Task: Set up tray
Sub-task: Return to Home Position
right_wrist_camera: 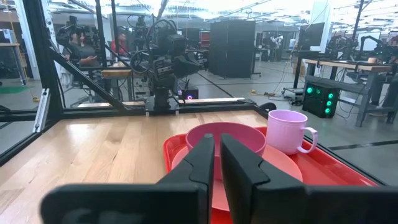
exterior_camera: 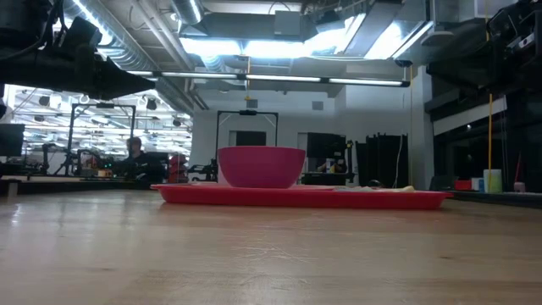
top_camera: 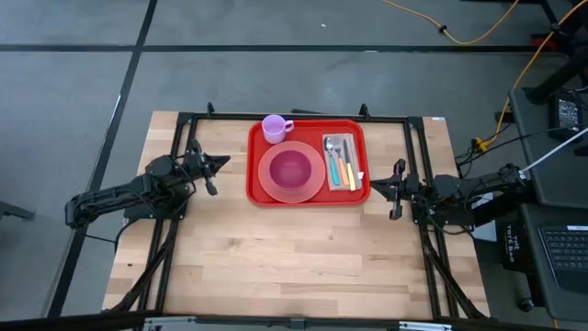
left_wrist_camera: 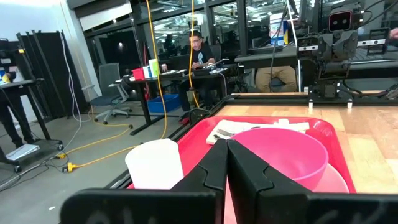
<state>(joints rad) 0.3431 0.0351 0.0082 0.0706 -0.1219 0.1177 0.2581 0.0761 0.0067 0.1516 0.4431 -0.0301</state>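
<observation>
Both claws are empty and drawn narrow. The left claw point(left_wrist_camera: 227, 144) has its two dark fingers pressed tip to tip. The right claw point(right_wrist_camera: 217, 140) shows only a hairline slit between its fingers and grips nothing. Each one sits off a short end of the tray point(top_camera: 255, 152) with its tips aimed inward, so the tray lies straight ahead of either claw and squarely between the two, on the wooden table point(top_camera: 276, 267). The right claw's tips come up just beside the rim, while the left claw's stop near it but clear of it. That stand-off makes sense to me: with nothing in hand, keeping the fingers off the rim means nothing on the tray gets knocked. I'd judge the arms to be parked or close to it.

The tray is a flat, bright red rectangle with rounded corners and a low raised rim; from table height it shows only as a thin red strip on the wood. Its load reads as a place setting. A pink plate point(top_camera: 292, 196) fills the middle and carries a deeper pink bowl point(top_camera: 292, 168), centred so it sits steady. A lilac mug point(top_camera: 273, 128) stands upright in a corner at the left claw's end, just beside the plate. At the right claw's end lies a napkin point(top_camera: 351, 142) with three pieces of cutlery point(top_camera: 338, 165) side by side along it — all inside the rim, so the tray can be carried as one.
</observation>
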